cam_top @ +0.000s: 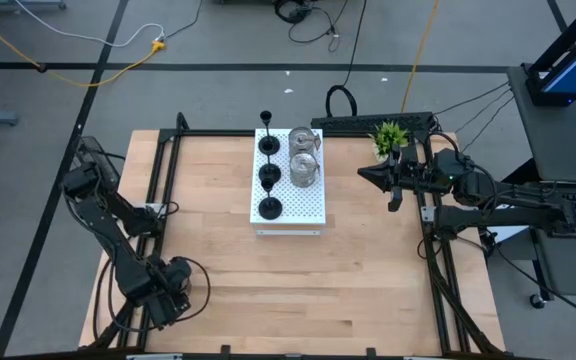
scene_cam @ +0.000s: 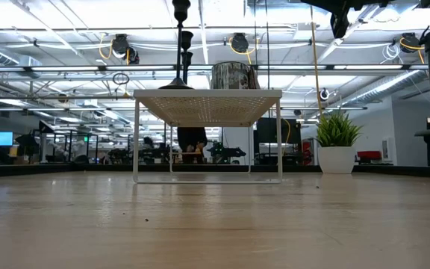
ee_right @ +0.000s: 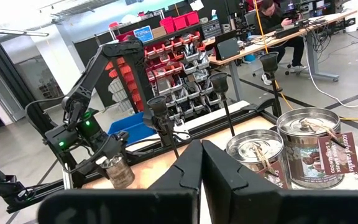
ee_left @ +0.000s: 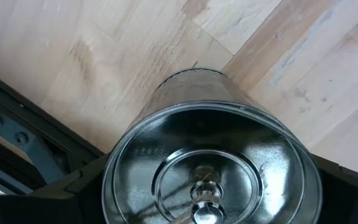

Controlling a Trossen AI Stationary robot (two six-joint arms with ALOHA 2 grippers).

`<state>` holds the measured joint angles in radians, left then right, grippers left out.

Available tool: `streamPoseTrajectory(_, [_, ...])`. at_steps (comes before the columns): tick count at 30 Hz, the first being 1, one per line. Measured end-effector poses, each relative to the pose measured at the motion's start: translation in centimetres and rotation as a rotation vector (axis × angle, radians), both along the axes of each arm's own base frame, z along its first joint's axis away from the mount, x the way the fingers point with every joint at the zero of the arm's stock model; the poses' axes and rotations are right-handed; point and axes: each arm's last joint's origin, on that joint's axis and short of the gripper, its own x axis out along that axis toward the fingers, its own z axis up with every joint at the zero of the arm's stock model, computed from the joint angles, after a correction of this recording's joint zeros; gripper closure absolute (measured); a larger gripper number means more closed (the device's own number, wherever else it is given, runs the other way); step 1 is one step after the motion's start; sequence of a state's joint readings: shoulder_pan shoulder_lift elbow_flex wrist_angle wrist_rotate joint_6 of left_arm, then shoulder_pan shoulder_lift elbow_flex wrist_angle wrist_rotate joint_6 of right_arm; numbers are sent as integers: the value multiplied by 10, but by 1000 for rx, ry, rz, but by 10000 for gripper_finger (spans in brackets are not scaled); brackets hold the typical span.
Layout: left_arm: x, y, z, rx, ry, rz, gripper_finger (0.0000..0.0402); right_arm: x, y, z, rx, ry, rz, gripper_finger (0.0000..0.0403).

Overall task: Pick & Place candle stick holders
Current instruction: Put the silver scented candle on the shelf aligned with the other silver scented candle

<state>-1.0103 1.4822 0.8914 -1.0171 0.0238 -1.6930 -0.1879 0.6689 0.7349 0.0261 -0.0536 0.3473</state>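
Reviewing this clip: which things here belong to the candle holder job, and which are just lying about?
Job:
- three black holders on the board
- two silver tins beside them
- third tin, gripped in the left tool
- right tool, shut and empty, by the plant

Lying about:
- plant
- board, only a stand
- yellow cable on the floor

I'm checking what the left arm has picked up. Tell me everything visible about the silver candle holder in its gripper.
The silver candle holder is a squat, round, shiny metal tin, closed at the top, with a small metal knob at the centre of its lid. The left gripper is shut on it, dark fingers pressing opposite sides of the wall. In the right wrist view it hangs tilted. It sits over the table's near-left corner, above bare wood; whether it touches the table cannot be told.
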Motion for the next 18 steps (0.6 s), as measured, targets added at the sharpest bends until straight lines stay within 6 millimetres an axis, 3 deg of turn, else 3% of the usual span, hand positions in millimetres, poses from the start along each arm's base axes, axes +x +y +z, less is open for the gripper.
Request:
streamPoseTrajectory(8, [10,2,-3,-15,-69,44,45,0,0,1,31,-15,1,403])
streamPoseTrajectory(18, [39,10,2,-20,-179,25,45,0,0,2,172,-40,4,403])
